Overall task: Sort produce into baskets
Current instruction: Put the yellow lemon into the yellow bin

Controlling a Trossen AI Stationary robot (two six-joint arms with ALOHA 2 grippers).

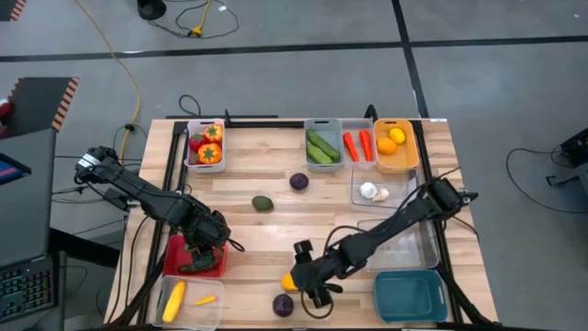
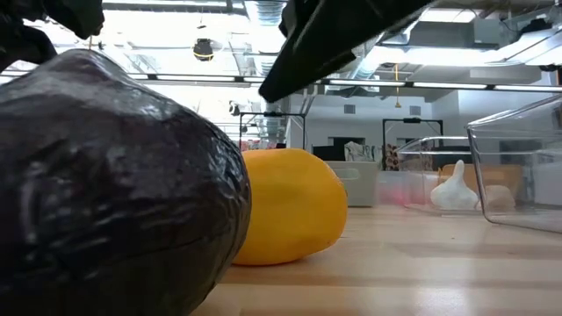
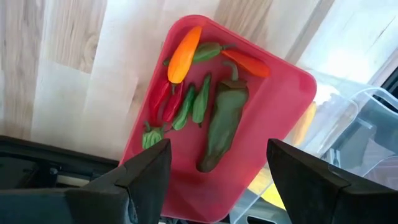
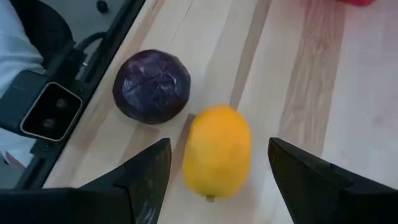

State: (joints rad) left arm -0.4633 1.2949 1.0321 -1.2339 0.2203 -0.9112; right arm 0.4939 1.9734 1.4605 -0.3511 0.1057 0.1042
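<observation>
From where I stand, the left hand (image 1: 204,250) hangs part open over the red basket (image 3: 281,118) at the near left of the bench (image 1: 266,175), empty, with peppers (image 3: 222,121) lying in the basket below it. It seems to be waiting, and it does best to stay there, out of the other arm's way.

The step in hand, as I judge it, belongs to the right hand (image 4: 214,177), which is low at the near edge, a little right of the red basket. Its fingers are partly spread and hold nothing, and the lemon (image 4: 217,151) lies on the bench just ahead of the gap between them. A purple round (image 4: 151,86) sits just beside the lemon, nearly touching it.

To do this well, the hand should centre on the lemon's narrow width and come straight down, so neither finger nudges the purple round or rolls the lemon off the near edge. The lemon is smooth and rounded, so I would close on its middle, not an end, or it may squirt out.

The likely goal is the orange basket (image 1: 411,158) at the far right, where an orange and another lemon already lie. That is well away across the bench, so the lift should clear the clear bins (image 1: 404,244) in between.
</observation>
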